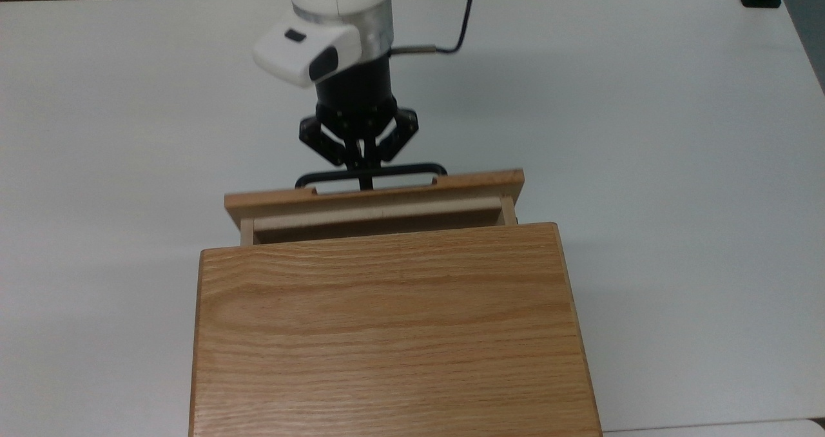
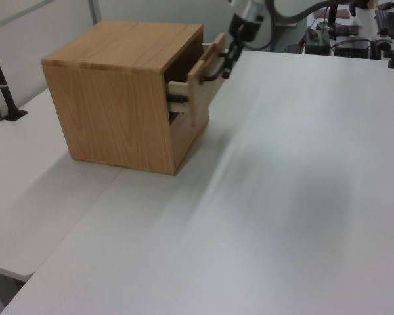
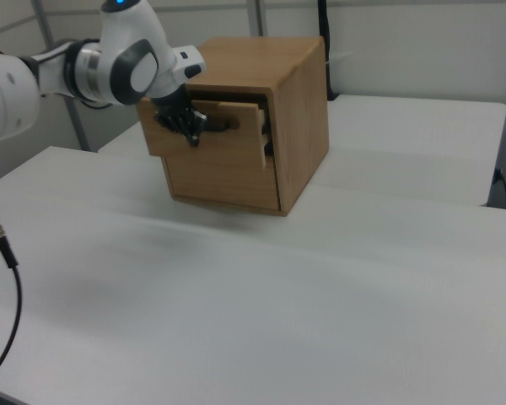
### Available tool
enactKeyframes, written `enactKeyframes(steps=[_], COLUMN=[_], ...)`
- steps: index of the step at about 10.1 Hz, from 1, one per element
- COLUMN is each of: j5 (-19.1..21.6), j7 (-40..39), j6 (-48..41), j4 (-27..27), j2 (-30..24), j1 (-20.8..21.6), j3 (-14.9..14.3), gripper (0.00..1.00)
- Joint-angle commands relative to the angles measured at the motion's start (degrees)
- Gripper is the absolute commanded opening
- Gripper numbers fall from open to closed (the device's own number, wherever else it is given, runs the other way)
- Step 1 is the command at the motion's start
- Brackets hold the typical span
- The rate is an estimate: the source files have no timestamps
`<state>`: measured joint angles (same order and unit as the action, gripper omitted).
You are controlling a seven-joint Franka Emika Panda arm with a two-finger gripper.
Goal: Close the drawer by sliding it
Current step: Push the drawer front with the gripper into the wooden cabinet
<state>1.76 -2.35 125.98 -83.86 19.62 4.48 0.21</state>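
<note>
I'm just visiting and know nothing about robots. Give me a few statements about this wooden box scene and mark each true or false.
1. The drawer is fully shut. False: a narrow strip of it sticks out of the cabinet.
2. The gripper is at the black handle. True.
3. A mug stands on the cabinet top. False: the top is bare wood.
4. The cabinet sits on a white table. True.
5. The handle is made of brass. False: it is black.
</note>
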Motion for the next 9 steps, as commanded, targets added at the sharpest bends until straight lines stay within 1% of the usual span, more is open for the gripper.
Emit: enactKeyframes(steps=[1, 2, 4, 5, 6, 7, 8, 9], j5=[0.43, 0.35, 0.08, 0.00, -0.18, -0.01, 0.34, 0.26], j7=[3.49, 4.63, 5.08, 5.08, 4.90, 4.64, 4.64, 4.64], j6=[8.64, 11.89, 13.33, 13.16, 12.55, 8.19, -0.21, -11.78], j4=[7.39, 8.44, 8.71, 8.28, 7.75, 2.79, -0.13, -1.03], j2=[7.61, 9.11, 9.56, 8.87, 7.03, 2.40, -2.26, -5.96], j1=[3.07, 3.60, 3.61, 3.61, 3.44, 3.35, 3.17, 3.26], j3=[-3.01, -3.37, -3.29, -3.28, -3.28, -3.20, -3.20, -3.20], gripper=[0.00, 0.00, 0.00, 0.00, 0.00, 0.00, 0.00, 0.00])
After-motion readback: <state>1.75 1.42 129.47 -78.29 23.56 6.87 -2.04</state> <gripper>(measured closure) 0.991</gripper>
